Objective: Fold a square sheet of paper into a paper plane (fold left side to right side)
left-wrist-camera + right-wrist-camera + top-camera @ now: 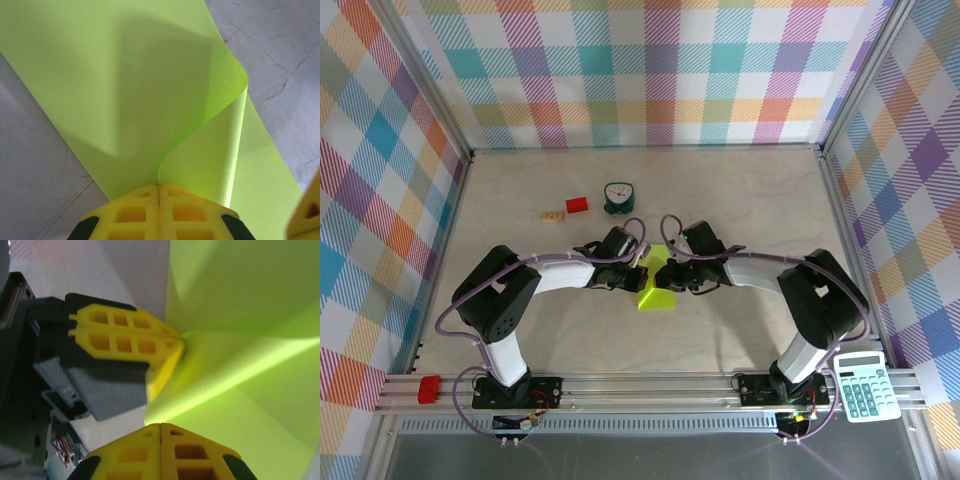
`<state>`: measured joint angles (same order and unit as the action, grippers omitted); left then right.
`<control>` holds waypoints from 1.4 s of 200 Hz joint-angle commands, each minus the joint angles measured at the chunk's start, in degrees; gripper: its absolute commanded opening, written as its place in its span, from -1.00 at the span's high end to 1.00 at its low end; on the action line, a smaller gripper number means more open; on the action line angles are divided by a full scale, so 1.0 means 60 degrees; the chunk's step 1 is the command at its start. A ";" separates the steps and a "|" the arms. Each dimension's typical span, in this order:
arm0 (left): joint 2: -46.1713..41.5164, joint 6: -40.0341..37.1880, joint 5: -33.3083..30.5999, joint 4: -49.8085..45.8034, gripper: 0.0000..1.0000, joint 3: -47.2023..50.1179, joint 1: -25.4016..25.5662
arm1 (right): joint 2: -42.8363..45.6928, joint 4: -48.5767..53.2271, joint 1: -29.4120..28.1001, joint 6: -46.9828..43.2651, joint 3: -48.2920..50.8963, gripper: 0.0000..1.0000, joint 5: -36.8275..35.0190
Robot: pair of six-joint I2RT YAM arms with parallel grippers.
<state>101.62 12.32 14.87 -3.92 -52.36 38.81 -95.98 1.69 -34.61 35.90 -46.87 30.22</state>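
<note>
Paper (658, 292) looked light, limp and crease-prone (it curled freely); right gripper was shut empty and left gripper (159, 187) was clamped shut on its edge, probably the best hold.

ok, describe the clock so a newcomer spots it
On the far half of the table, left of centre, three small things line up. The clock is the rightmost: teal with a round pale face, unlike the red block and tan block.

square sheet of paper (125, 75) cut off at edges, clock dial (618, 197) unreadable
</note>
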 commanded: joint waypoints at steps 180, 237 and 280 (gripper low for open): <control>0.0302 -0.0251 -0.0471 -0.0357 1.00 0.0028 0.0028 | -0.1346 0.0061 -0.0102 -0.0271 -0.0661 1.00 -0.0412; 0.0348 -0.0266 -0.0517 -0.0357 1.00 0.0010 0.0036 | -0.1478 0.0145 -0.0105 -0.0227 -0.0543 1.00 -0.0537; 0.0285 -0.0236 -0.0523 -0.0284 1.00 0.0017 0.0065 | -0.1566 0.0308 -0.0104 -0.0069 -0.0413 1.00 -0.0721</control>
<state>101.62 12.08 13.98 -3.90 -52.40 38.96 -104.25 1.10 -34.98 35.35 -50.06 27.49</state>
